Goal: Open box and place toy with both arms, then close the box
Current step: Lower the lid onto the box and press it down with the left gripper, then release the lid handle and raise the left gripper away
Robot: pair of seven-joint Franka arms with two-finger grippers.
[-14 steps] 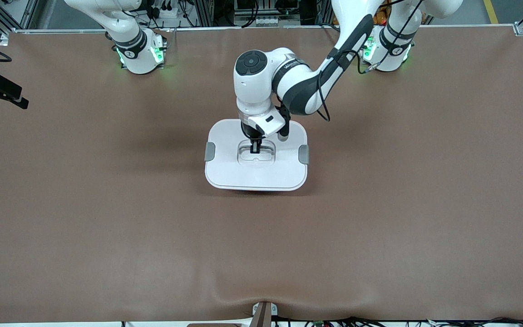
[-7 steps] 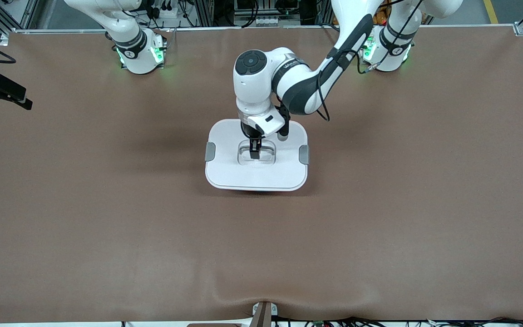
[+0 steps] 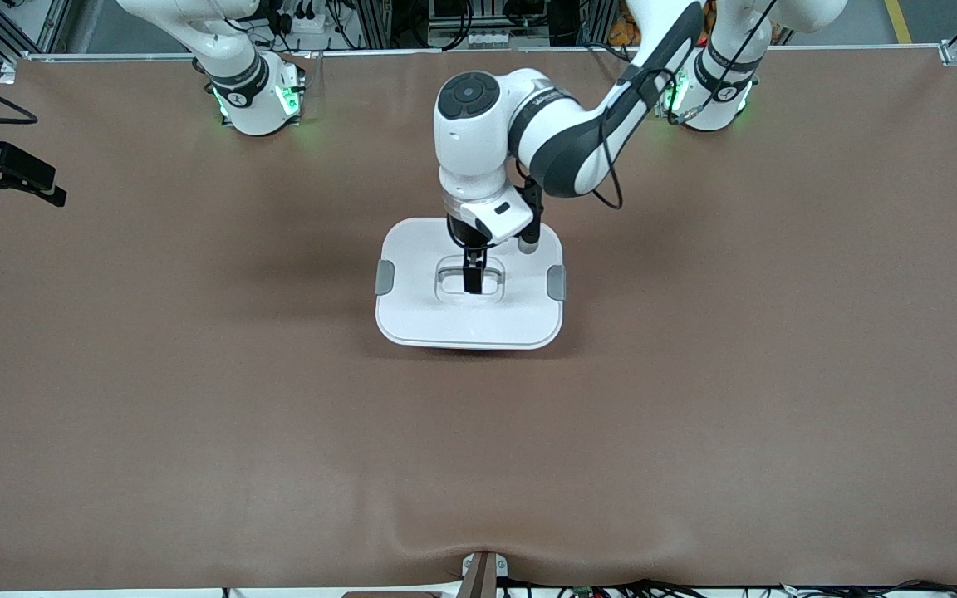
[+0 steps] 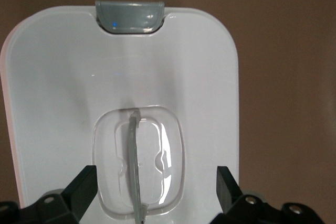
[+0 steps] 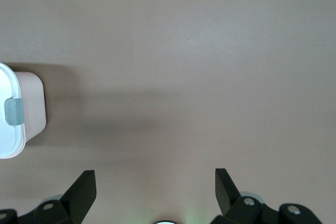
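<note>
While the box (image 3: 468, 286) sits mid-table with its lid (image 4: 123, 93) on | left gripper (image 3: 473, 281) over the clear handle (image 4: 137, 169), fingers spread wide | right gripper (image 5: 152, 192) waits over bare table (image 5: 210, 66), fingers apart.

High front camera — box (image 3: 469, 286) shared

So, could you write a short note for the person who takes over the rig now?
Left gripper open, low over the handle of the lid, not gripping it.
Right gripper open, waiting over bare table toward the right arm's end.
Box mid-table, lid on.
Toy not in view; possibly inside, cannot tell.
Left: check that, then the clips.
</note>
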